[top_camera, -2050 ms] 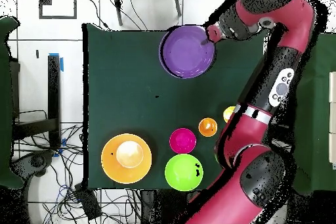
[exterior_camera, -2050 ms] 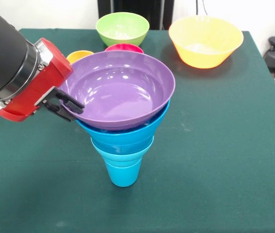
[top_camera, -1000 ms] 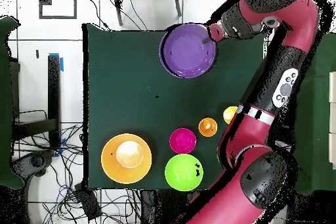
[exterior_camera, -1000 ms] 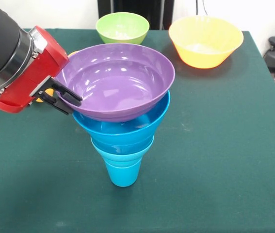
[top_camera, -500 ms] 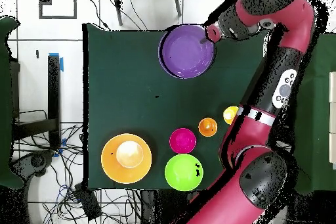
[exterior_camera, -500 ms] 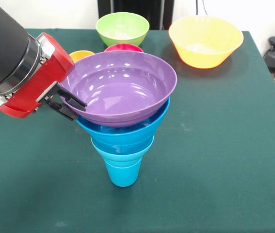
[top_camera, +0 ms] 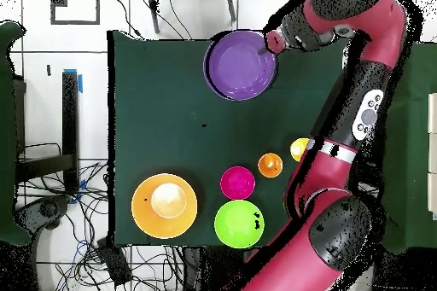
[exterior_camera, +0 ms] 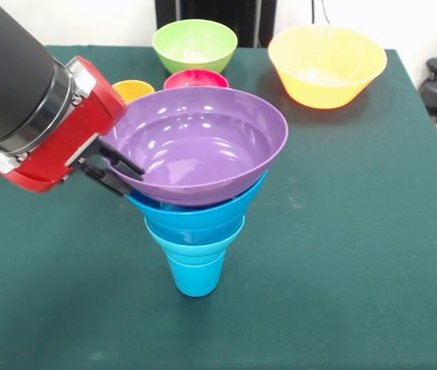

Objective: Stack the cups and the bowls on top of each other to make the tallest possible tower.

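Observation:
The tower stands mid-table: a blue cup point(exterior_camera: 195, 274) at the base, blue bowls point(exterior_camera: 203, 212) nested above it, and a wide purple bowl point(exterior_camera: 203, 142) point(top_camera: 241, 66) on top, tilted slightly. My gripper point(exterior_camera: 118, 171) point(top_camera: 273, 42) is shut on the purple bowl's left rim in the front view. A large yellow-orange bowl point(exterior_camera: 326, 63) point(top_camera: 164, 205) sits at the far right. A green bowl point(exterior_camera: 195, 42) point(top_camera: 238, 223), a red bowl point(exterior_camera: 196, 79) point(top_camera: 237, 183) and an orange cup point(exterior_camera: 133, 89) point(top_camera: 270, 165) sit behind the tower. A yellow cup point(top_camera: 299, 148) shows beside the arm overhead.
The green cloth-covered table point(exterior_camera: 357, 254) has open room in front and to the right of the tower in the front view. Cables lie on the floor point(top_camera: 77, 245) past the table's edge in the overhead view.
The gripper and the purple bowl rose about a second ago, then came back down and shifted slightly right in the front view.

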`<action>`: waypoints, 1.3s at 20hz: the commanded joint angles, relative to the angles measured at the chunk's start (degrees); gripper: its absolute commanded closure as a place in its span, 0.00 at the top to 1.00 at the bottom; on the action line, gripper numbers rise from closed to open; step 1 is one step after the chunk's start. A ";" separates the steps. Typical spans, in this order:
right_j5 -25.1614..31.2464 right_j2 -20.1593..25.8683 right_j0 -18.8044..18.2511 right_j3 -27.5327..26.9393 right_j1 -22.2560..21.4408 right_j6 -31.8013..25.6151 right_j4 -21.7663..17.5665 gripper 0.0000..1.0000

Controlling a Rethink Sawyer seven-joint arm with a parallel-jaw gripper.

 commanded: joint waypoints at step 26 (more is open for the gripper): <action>-4.26 -10.31 4.68 1.23 -1.60 -3.91 2.88 0.00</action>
